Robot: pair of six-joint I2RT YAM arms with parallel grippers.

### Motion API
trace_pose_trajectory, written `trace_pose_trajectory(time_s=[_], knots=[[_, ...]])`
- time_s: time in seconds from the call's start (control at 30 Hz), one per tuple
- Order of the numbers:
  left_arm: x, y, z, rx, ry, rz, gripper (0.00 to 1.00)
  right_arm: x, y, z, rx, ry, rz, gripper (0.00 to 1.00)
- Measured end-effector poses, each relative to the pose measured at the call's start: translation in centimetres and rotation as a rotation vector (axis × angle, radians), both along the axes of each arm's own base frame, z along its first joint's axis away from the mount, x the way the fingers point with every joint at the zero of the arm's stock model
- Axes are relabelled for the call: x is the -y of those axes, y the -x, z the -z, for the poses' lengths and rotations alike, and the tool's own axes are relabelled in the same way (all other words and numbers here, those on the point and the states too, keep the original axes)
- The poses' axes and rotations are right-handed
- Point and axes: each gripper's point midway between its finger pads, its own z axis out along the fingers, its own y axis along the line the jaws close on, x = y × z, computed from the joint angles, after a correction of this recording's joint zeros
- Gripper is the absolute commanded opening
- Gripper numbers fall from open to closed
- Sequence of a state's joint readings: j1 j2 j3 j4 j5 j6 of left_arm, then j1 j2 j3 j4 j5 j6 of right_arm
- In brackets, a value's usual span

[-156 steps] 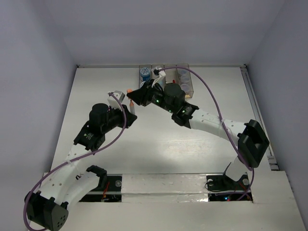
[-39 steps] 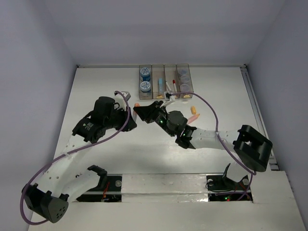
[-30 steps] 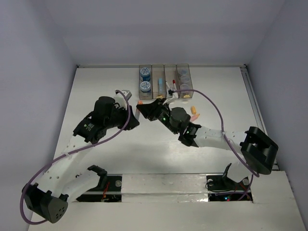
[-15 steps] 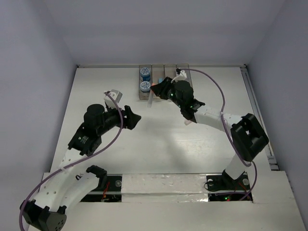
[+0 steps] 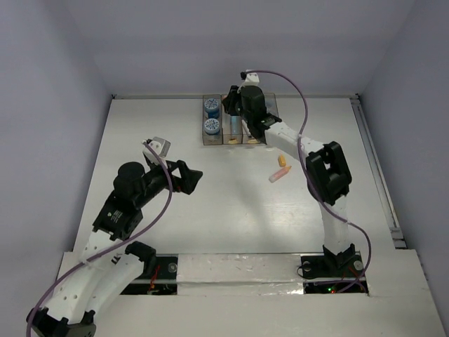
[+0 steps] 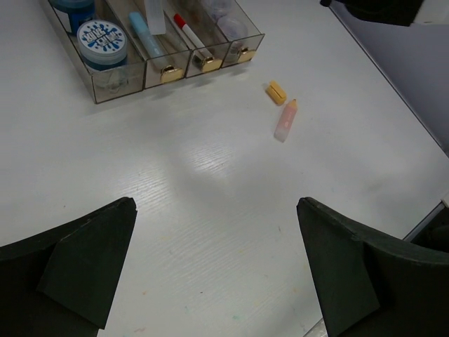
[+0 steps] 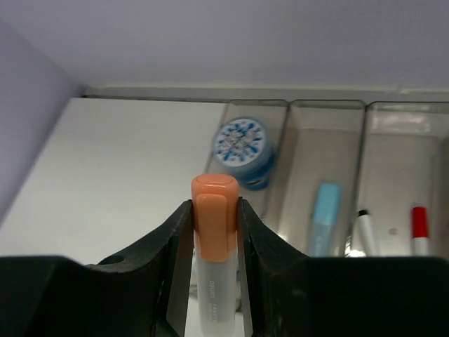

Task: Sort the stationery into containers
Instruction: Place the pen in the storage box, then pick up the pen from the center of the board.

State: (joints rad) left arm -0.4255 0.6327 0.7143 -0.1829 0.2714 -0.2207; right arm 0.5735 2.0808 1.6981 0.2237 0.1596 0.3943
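While the right fingers (image 5: 233, 107) clamp an orange-capped stick (image 7: 214, 217) above the 4 containers (image 6: 119, 90), the left fingers (image 5: 191, 177) hang wide apart and empty over the surface (image 6: 210, 182), where 2 loose pieces (image 6: 285, 121) lie nearby.

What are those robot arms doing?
They're tidying stationery into the row of bins. The right hand is pinching an orange-capped stick up by the bins. The left hand is open and empty. A pink stick and a small orange piece lie loose on the table.
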Motion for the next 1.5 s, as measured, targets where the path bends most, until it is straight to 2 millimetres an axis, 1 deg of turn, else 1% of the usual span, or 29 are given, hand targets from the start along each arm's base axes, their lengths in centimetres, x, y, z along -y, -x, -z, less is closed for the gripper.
trace_pose_trajectory(time_s=[0.1,0.17,0.23,0.27,0.3,0.37,0.4,0.47,0.5,0.6,0.67,0.73,0.77,0.9,0.97,1.0,1.07,1.1,1.2,1.27,1.43,1.5], knots=[[-0.2,0.2,-0.5,0.021,0.004,-0.011,0.99,1.0,-2.6,2.0,-0.014,0.075,0.043,0.00],[-0.1,0.4,-0.7,0.030,0.005,-0.008,0.99,1.5,-3.7,3.5,-0.032,0.118,0.061,0.00],[0.0,0.6,-0.8,0.036,0.005,-0.002,0.99,2.1,-4.6,5.4,-0.060,0.156,0.077,0.15],[0.2,0.7,-0.8,0.037,0.005,0.001,0.99,2.2,-4.8,6.1,-0.074,0.173,0.077,0.25],[0.2,0.7,-0.8,0.037,0.005,0.003,0.99,2.3,-5.0,6.9,-0.089,0.189,0.077,0.42],[0.3,0.8,-0.9,0.039,0.004,0.005,0.99,2.1,-5.2,8.1,-0.118,0.215,0.070,0.53],[0.3,0.8,-0.9,0.040,0.005,0.008,0.99,2.0,-5.3,8.5,-0.127,0.223,0.064,0.64],[0.3,0.8,-0.9,0.042,0.004,0.005,0.99,1.8,-5.2,9.0,-0.144,0.235,0.049,0.73],[0.3,0.8,-1.0,0.043,0.004,0.002,0.99,1.8,-5.1,9.3,-0.154,0.241,0.045,0.74],[0.2,0.8,-1.1,0.048,0.006,-0.003,0.99,1.9,-4.6,9.0,-0.164,0.240,0.038,0.75],[0.2,0.9,-1.2,0.053,0.008,-0.003,0.99,2.6,-3.5,8.5,-0.177,0.243,0.042,0.73],[0.2,1.1,-1.4,0.060,0.011,0.000,0.99,3.9,-1.5,7.4,-0.190,0.235,0.058,0.68],[0.2,1.2,-1.5,0.065,0.013,0.002,0.99,4.8,-0.2,6.6,-0.196,0.227,0.070,0.68],[0.2,1.6,-2.0,0.084,0.023,0.004,0.99,9.7,6.9,4.0,-0.210,0.170,0.147,0.65],[0.3,1.9,-2.3,0.093,0.027,0.011,0.99,12.1,10.0,3.6,-0.216,0.132,0.200,0.65],[0.3,2.0,-2.4,0.097,0.029,0.015,0.99,13.2,11.3,4.1,-0.233,0.129,0.223,0.66],[0.5,2.3,-2.6,0.104,0.033,0.025,0.99,15.1,13.7,6.3,-0.292,0.134,0.270,0.66],[0.5,2.4,-2.7,0.107,0.036,0.030,0.99,15.9,14.5,7.6,-0.327,0.145,0.290,0.69],[0.7,2.6,-2.7,0.107,0.036,0.039,0.99,18.1,17.0,12.4,-0.462,0.201,0.337,0.71],[0.8,2.6,-2.7,0.108,0.037,0.041,0.99,19.2,18.2,14.8,-0.546,0.236,0.360,0.71],[0.6,2.7,-2.9,0.117,0.041,0.036,0.99,20.2,18.6,17.8,-0.636,0.267,0.395,0.71],[0.6,2.7,-3.0,0.119,0.042,0.035,0.99,20.3,18.4,18.7,-0.659,0.275,0.404,0.68]])
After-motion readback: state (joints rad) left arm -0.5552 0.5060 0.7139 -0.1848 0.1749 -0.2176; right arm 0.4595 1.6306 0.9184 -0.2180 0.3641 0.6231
